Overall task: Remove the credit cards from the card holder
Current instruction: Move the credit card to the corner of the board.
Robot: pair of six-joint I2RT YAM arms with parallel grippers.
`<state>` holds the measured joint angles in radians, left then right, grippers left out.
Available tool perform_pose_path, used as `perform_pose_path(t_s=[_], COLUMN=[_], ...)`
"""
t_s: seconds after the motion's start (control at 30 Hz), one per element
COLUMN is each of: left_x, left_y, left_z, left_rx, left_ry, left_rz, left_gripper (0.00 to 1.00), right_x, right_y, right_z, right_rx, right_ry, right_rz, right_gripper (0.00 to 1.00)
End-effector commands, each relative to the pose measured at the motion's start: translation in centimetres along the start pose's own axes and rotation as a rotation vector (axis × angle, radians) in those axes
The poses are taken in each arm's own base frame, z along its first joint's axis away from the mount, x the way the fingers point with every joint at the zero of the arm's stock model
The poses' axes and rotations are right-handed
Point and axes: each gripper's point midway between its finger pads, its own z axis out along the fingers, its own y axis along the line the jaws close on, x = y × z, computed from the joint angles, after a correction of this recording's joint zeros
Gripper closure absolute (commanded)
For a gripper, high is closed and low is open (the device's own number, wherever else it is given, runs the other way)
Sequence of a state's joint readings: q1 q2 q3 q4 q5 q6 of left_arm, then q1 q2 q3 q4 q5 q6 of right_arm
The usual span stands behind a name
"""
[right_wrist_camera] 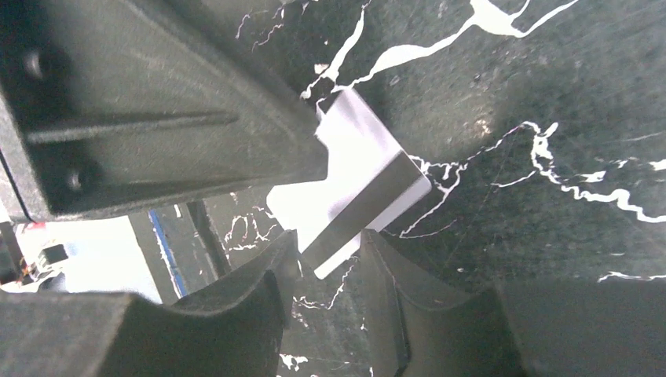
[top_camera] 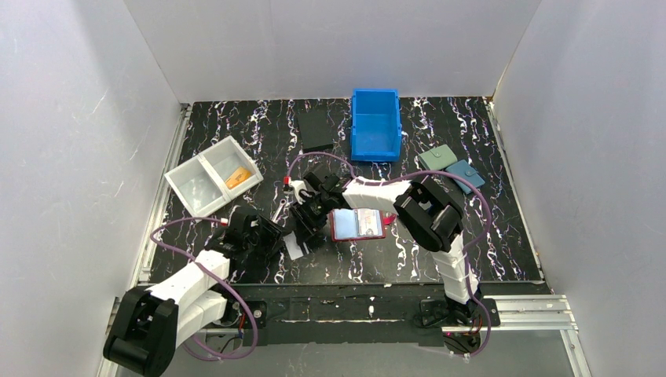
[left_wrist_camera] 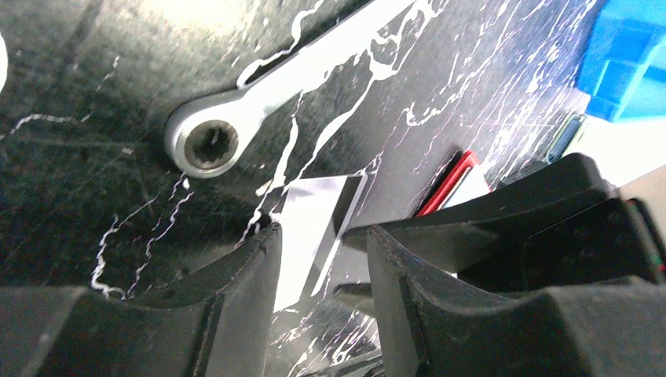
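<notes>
The red card holder (top_camera: 357, 224) lies open on the table, pale pockets up; its red edge (left_wrist_camera: 448, 187) shows in the left wrist view. Left of it a whitish credit card (top_camera: 294, 248) with a dark stripe lies on the table. My left gripper (top_camera: 284, 236) and right gripper (top_camera: 306, 225) meet over it from opposite sides. The left gripper (left_wrist_camera: 322, 232) is open and straddles the card (left_wrist_camera: 310, 212). The right gripper (right_wrist_camera: 328, 236) is open around a corner of the card (right_wrist_camera: 353, 165). An orange credit card (top_camera: 238, 176) lies in the white tray (top_camera: 188, 169).
A silver ring wrench (left_wrist_camera: 236, 126) lies just beyond the card. At the back stand a blue bin (top_camera: 375, 124) and a black flat case (top_camera: 316, 129). A teal wallet (top_camera: 437, 158) and a blue wallet (top_camera: 465, 175) sit at the right.
</notes>
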<state>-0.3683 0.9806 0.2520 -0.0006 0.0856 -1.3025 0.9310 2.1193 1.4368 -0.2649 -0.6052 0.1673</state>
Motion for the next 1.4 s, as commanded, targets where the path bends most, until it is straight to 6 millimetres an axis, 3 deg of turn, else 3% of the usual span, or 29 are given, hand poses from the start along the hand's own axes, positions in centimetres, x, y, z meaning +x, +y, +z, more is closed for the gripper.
perform_pose_path(t_s=[0.0, 0.1, 0.3, 0.43, 0.73, 1.1, 1.37], left_x=[0.6, 1.0, 0.9, 1.7, 3.7, 4.5, 4.8], left_y=[5.5, 5.4, 5.9, 5.6, 5.2, 3.6, 3.9], left_z=[1.0, 0.9, -0.9, -1.7, -0.3, 0.5, 0.7], left_rx=[-0.197, -0.196, -0.230, -0.216, -0.188, -0.079, -0.079], left_ry=[0.014, 0.042, 0.044, 0.105, 0.257, 0.281, 0.293], left_rz=[0.004, 0.002, 0.088, 0.173, 0.225, 0.164, 0.158], left_gripper=[0.55, 0.54, 0.49, 0.49, 0.50, 0.51, 0.52], right_x=[6.2, 6.0, 5.1, 4.9, 5.9, 6.2, 2.9], right_y=[-1.2, -1.4, -3.9, -3.6, -4.4, -2.5, 0.8], right_z=[1.4, 1.5, -0.1, -0.7, 0.1, 1.5, 0.4], right_rx=[0.048, 0.056, 0.110, 0.094, 0.152, 0.042, -0.143], right_ry=[0.181, 0.169, 0.076, 0.020, -0.029, -0.025, -0.098], right_rz=[0.093, 0.112, 0.237, 0.312, 0.535, 0.625, 0.607], right_gripper=[0.55, 0.54, 0.53, 0.52, 0.54, 0.55, 0.57])
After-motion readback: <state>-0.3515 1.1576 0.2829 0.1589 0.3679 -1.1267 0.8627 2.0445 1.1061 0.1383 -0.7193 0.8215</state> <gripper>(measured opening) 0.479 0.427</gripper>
